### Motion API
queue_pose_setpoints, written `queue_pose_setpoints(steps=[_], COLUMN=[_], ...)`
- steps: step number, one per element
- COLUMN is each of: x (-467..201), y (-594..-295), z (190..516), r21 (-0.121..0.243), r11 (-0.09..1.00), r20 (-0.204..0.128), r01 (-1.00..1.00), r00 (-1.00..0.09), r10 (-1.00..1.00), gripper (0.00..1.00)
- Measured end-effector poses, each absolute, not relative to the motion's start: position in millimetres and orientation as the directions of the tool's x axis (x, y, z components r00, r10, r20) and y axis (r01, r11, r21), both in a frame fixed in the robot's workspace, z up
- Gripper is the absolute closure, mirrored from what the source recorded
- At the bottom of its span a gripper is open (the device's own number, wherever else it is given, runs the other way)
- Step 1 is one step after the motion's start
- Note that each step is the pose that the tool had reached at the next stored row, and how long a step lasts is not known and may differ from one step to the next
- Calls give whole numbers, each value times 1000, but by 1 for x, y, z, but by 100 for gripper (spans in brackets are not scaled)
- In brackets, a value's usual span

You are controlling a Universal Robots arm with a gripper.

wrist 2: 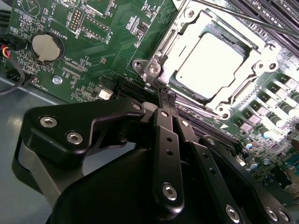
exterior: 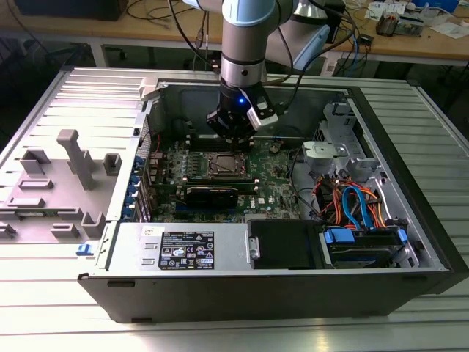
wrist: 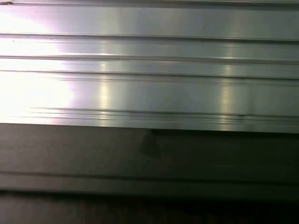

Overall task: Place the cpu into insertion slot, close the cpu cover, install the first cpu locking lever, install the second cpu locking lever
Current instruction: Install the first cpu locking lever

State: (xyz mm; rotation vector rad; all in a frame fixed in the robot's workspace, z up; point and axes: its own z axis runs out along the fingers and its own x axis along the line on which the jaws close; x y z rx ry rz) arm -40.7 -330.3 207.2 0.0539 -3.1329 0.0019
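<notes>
Gripper (wrist 2: 164, 97) beside insertion slot (wrist 2: 154, 70); cpu (wrist 2: 211, 65) seated, cpu cover (wrist 2: 272, 53) seemingly down.

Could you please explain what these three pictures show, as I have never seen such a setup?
The exterior view shows a robot arm reaching down into an open computer case that lies on a ribbed metal table. The black tool at the arm's end hangs just over the insertion slot on the green board. The second wrist view looks along the tool: its fingers are shut, tips at a corner of the slot. The cpu sits in the slot, framed by the silvery cpu cover. The first wrist view shows ribbed silvery metal above a dark band; I cannot tell what it belongs to.
</notes>
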Motion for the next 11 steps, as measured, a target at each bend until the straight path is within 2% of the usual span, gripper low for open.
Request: queue_pose_setpoints(steps=[11], x=[-41], y=[-330], z=[207], r21=[-1], r11=[999], r20=[8], r01=[-34], r00=[-999], r10=[-34], gripper=[89])
